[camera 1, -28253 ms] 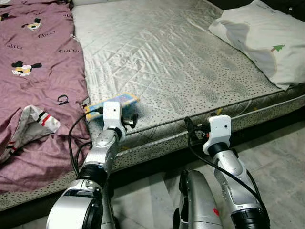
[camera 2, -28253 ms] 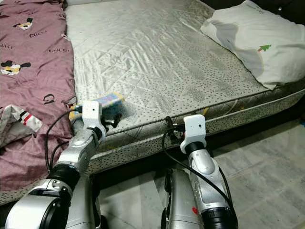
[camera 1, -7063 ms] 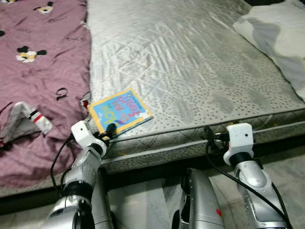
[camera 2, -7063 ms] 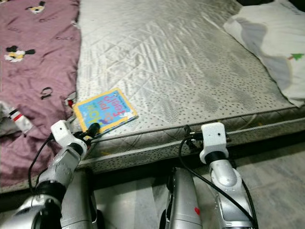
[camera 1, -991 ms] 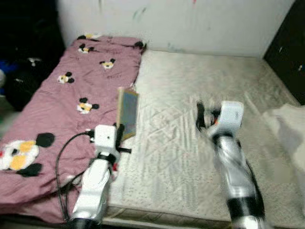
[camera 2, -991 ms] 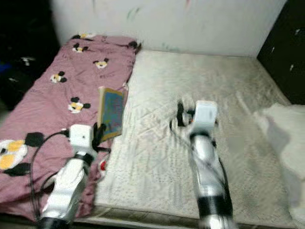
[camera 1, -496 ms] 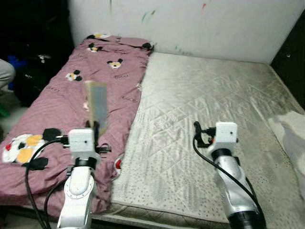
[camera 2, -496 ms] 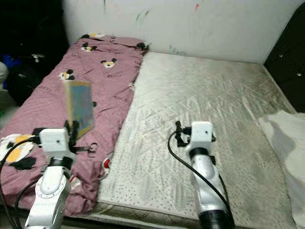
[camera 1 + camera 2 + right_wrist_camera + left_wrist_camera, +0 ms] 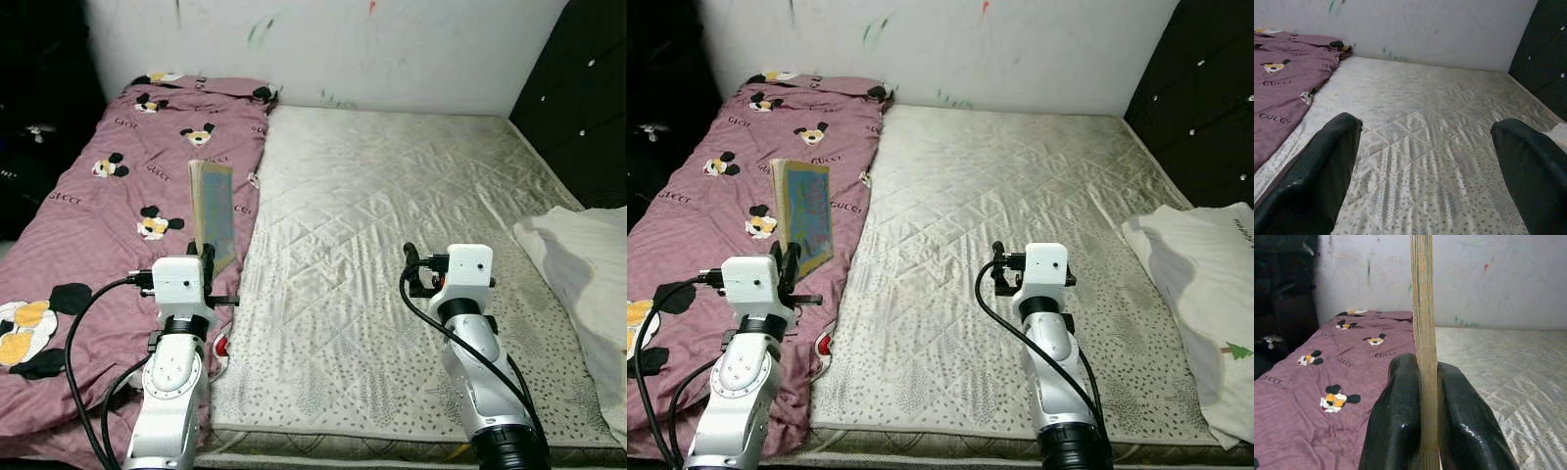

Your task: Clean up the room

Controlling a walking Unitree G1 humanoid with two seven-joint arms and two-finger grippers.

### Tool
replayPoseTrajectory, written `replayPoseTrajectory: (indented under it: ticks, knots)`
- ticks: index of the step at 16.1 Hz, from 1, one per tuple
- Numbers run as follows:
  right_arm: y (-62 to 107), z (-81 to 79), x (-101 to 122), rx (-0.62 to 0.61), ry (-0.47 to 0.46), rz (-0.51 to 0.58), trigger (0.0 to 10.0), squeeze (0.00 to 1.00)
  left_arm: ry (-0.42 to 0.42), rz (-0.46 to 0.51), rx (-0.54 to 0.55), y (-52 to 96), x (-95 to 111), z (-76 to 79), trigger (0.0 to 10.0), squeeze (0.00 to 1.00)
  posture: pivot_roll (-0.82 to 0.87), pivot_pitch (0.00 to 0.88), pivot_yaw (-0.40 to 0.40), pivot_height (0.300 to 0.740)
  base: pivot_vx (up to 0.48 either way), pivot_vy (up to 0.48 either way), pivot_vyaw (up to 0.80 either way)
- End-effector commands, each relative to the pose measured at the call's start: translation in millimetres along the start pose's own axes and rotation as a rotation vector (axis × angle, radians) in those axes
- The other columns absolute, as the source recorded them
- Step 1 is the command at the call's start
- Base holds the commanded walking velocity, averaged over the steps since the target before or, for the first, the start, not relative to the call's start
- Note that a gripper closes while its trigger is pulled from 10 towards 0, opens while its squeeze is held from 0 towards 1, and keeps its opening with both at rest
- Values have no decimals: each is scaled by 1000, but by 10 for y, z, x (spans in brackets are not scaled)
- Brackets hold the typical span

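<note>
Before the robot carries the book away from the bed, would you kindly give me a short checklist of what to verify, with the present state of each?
1. Left gripper shut on the book: ok; both fingers press its sides.
2. Book lifted off the mattress: ok, held upright above the pink quilt.
3. Grip depth: cannot tell; the fingers hold its lower edge, most of it stands above.
4. Right gripper free: ok, open and holding nothing.
5. Where the book should go: cannot tell.
</note>
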State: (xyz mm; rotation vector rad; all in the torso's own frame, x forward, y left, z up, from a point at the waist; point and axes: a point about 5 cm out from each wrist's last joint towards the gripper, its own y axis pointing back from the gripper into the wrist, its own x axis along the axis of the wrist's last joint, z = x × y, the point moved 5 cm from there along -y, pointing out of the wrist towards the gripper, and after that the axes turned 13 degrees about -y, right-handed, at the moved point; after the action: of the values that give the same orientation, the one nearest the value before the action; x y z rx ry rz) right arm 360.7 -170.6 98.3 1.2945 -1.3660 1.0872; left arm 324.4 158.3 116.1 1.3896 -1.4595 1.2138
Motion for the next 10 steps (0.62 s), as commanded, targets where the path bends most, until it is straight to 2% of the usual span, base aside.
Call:
replayPoseTrajectory:
  ticks: [1,7,8,10]
  knots:
    - [-31,-3,54,-7,-1,14,10000,0,1,37,6,-40,108,-7,10000,0,4,0,-11,740,0,-262,-800]
    - [-52,-11,68,-7,-2,19,10000,0,1,33,-2,-58,98,3,10000,0,5,0,-8,740,0,-267,-800]
    - [-54,-12,68,-7,-1,19,10000,0,4,33,-5,-60,99,12,10000,0,5,0,-8,740,0,-266,-594]
    - [-56,-13,71,-7,-2,20,10000,0,-5,32,-10,-61,98,24,10000,0,4,0,-7,740,0,-124,0]
